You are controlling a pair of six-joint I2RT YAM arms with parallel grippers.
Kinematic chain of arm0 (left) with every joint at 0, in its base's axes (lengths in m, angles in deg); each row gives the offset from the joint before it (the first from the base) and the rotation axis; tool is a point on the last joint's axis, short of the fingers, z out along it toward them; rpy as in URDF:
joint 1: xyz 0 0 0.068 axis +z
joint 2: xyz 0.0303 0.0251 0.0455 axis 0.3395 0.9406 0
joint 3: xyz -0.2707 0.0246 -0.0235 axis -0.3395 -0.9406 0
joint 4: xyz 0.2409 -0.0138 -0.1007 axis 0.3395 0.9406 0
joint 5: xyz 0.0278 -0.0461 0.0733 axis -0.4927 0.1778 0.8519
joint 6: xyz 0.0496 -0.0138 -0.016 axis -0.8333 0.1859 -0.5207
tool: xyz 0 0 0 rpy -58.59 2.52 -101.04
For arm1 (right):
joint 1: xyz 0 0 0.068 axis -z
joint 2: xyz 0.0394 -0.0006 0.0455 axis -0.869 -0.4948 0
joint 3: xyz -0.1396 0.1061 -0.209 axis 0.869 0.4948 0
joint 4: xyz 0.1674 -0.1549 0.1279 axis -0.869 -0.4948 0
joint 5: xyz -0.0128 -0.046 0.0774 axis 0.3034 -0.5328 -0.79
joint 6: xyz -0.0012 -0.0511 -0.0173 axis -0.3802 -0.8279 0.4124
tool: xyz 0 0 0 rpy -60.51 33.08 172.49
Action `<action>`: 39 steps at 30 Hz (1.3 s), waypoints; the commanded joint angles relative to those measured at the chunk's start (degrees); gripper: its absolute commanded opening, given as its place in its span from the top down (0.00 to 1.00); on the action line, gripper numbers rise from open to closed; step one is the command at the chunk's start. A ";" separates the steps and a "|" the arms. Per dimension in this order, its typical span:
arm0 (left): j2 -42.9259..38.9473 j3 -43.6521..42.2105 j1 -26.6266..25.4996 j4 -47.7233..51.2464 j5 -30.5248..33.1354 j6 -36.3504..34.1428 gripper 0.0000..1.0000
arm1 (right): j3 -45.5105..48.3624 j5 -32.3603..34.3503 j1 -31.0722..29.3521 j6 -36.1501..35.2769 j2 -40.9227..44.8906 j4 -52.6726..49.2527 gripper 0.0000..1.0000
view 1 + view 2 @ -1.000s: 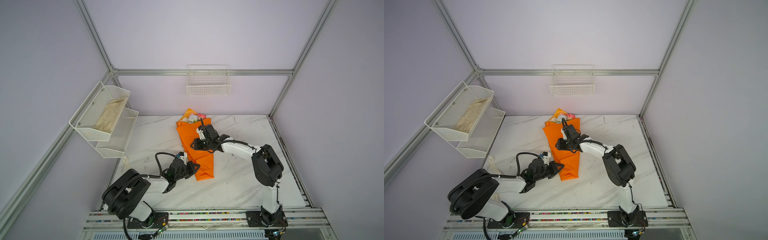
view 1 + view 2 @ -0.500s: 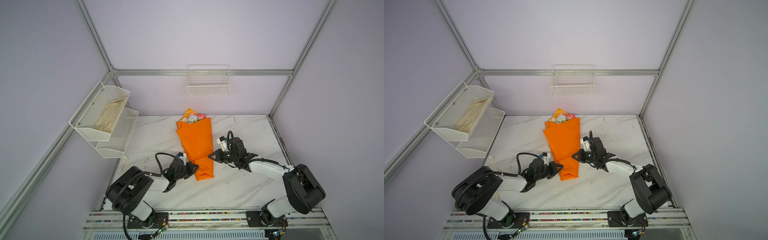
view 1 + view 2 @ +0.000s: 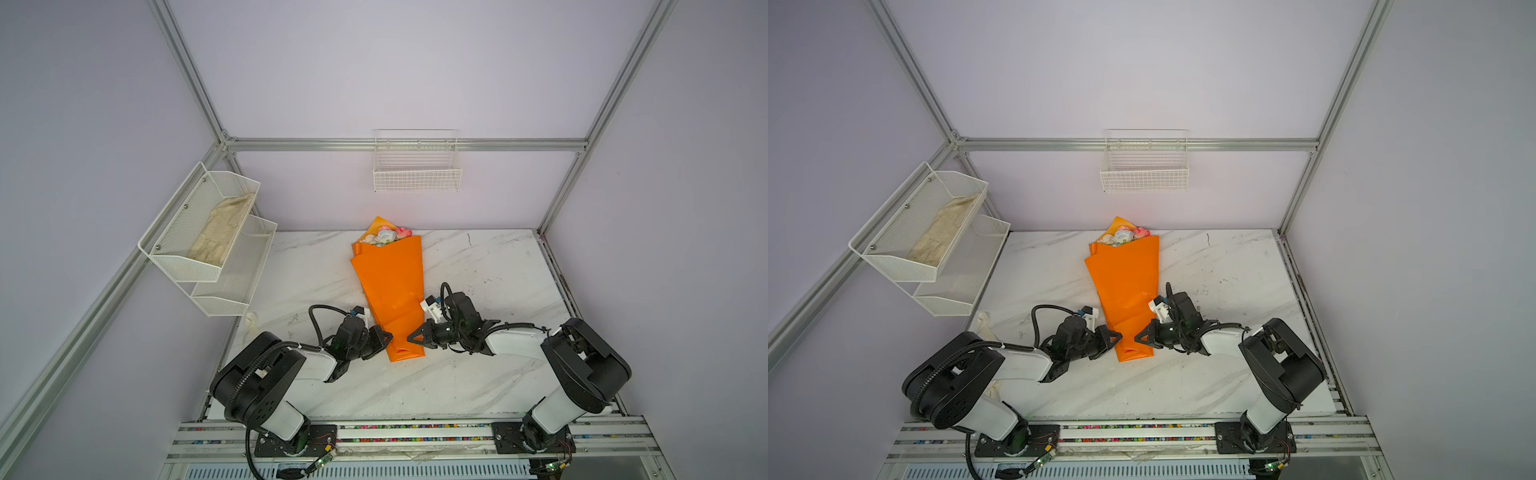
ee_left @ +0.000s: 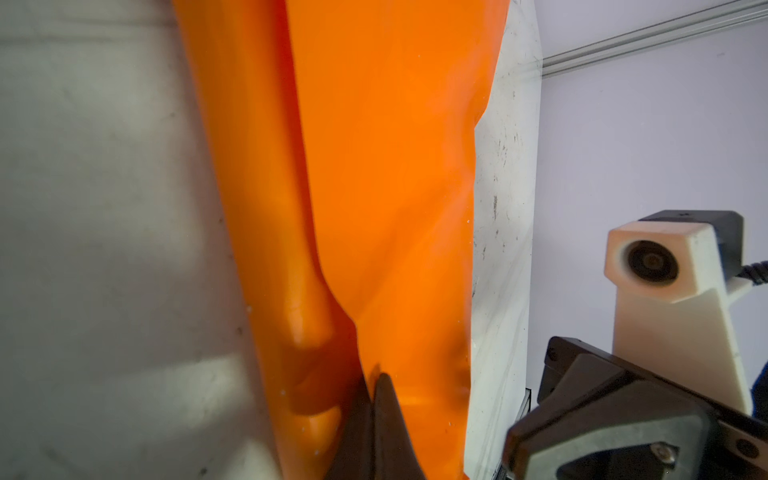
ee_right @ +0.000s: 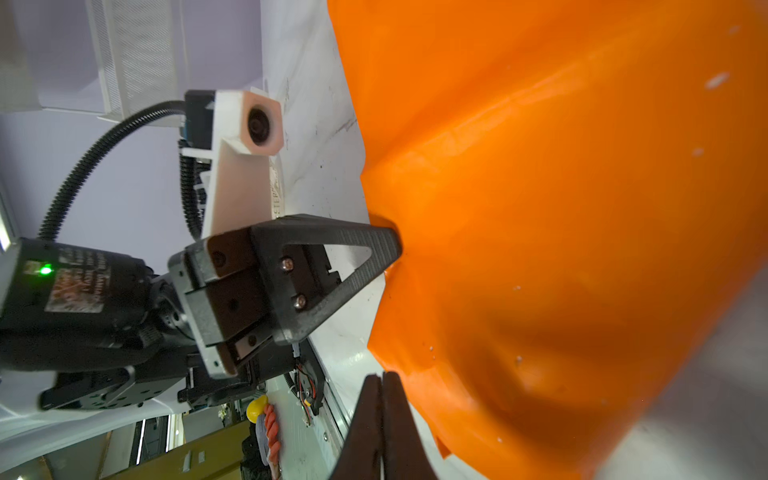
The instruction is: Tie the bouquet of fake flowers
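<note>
Shows arms stretched low, left gripper (image 3: 390,336) and right gripper (image 3: 409,337) closed at near end of bouquet (image 3: 390,274); stems hidden, any hold unclear.

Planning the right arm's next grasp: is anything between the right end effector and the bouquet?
Nothing visible stands between. The shut right end effector sits at the orange edge of the bouquet of fake flowers, near its narrow end.

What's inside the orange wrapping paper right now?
At its open far end, cream, white and pink-red flower heads poke out of the orange wrapping paper. Lower down, the folded paper covers whatever is inside, so stems or ties cannot be seen.
</note>
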 commanded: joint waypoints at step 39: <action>-17.69 5.22 3.25 24.33 4.84 -10.04 0.49 | -0.31 5.19 -1.22 0.46 -10.26 2.22 0.86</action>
